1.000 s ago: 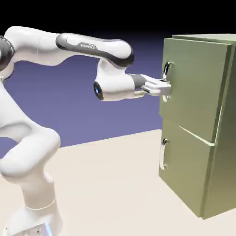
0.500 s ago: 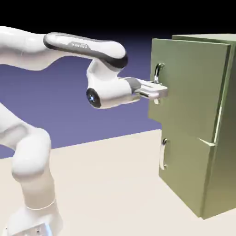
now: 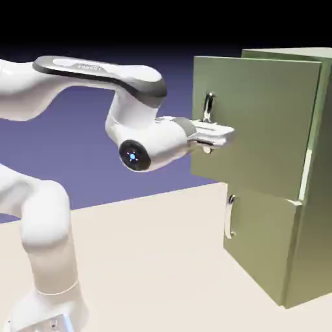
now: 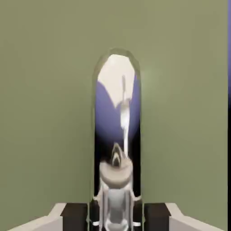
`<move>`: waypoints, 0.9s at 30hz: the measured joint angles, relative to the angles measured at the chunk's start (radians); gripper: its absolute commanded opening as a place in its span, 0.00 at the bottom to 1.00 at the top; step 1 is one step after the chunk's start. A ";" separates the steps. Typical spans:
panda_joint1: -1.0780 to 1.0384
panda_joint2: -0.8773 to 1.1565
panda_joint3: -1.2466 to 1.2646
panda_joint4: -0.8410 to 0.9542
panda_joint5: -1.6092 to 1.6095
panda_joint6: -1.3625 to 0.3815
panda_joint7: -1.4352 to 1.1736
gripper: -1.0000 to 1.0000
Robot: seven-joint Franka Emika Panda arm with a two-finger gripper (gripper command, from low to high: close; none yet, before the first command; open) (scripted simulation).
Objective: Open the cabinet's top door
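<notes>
The olive-green cabinet (image 3: 318, 194) stands at the exterior view's right. Its top door (image 3: 266, 123) is swung partly out toward the arm, with its left edge well off the cabinet front. My gripper (image 3: 214, 136) is shut on the top door's curved silver handle (image 3: 208, 107), gripping its lower part. In the hand view the shiny handle (image 4: 117, 126) fills the middle, running up from between the dark fingers (image 4: 76, 214), with the green door (image 4: 45, 90) behind it.
The shorter lower door (image 3: 259, 240) with its small handle (image 3: 229, 217) stays flush and shut. The beige table (image 3: 149, 259) stretches from the robot's base to the cabinet foot.
The arm has drawn back to the left with the handle held, and the top door has swung further out from the cabinet.
</notes>
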 measured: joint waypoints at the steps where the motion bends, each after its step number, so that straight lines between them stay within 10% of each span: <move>1: -0.005 -0.003 -0.027 -0.001 -0.043 -0.034 0.014 0.00; 27: 0.278 0.499 -0.878 0.559 -0.701 -1.143 -0.019 0.00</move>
